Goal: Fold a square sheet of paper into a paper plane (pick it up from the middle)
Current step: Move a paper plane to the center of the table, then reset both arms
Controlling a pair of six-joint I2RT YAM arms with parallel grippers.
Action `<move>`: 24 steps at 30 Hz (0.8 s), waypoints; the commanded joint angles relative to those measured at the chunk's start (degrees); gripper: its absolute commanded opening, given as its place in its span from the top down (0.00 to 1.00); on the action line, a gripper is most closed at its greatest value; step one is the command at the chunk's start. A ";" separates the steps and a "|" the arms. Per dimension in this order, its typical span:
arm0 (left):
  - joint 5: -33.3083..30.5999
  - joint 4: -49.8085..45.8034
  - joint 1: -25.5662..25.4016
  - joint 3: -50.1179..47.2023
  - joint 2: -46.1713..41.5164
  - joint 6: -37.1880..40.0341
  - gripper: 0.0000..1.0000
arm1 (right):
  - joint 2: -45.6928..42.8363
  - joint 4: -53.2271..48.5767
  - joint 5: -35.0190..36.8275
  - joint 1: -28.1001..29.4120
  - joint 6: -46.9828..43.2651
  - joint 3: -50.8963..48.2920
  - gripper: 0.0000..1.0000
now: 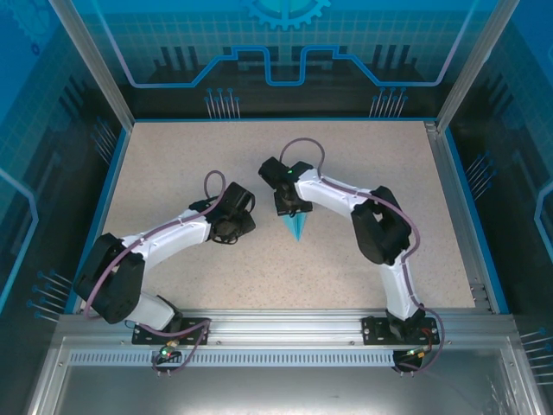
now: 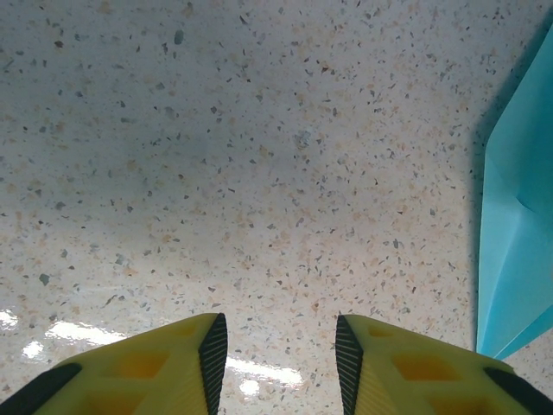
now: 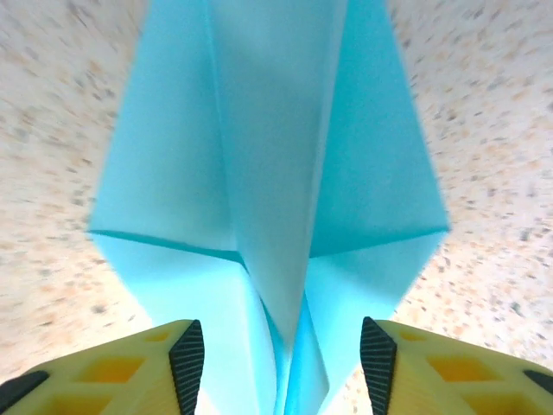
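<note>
Right gripper (image 3: pixel 282 363), released, straddles the paper plane (image 3: pixel 259 173) along its raised centre fold; left gripper (image 2: pixel 281 346), parted and empty, sits at the plane's nine o'clock over the table (image 1: pixel 173 173).

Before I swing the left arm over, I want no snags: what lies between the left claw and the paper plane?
Nothing but bare speckled table, seen in the left wrist view between the left claw and the paper plane.

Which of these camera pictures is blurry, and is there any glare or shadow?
Right wrist view: speckled beige table smeared by blur, folded light-blue paper plane soft. Left wrist view: sharp, white glare patches bottom left, shadow beside the paper's edge. Top view: evenly lit.
</note>
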 commanded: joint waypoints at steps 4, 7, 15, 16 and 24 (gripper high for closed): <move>-0.79 -0.83 0.55 0.37 -1.67 0.59 0.58 | -10.34 -1.60 2.18 0.04 -0.96 -1.54 0.39; -1.68 -1.16 0.61 0.59 -2.33 1.45 0.57 | -18.62 2.63 5.97 -0.24 -1.87 -7.53 0.33; -10.50 -2.68 1.04 0.01 -7.64 5.37 0.49 | -44.23 18.64 23.48 -5.58 -8.44 -29.38 0.27; -12.32 -2.99 1.08 0.00 -8.34 5.95 0.47 | -46.49 20.61 24.62 -7.25 -9.56 -31.66 0.26; -27.32 -3.75 6.47 -2.24 -13.28 12.76 0.07 | -52.70 40.64 9.70 -29.40 -21.99 -53.43 0.14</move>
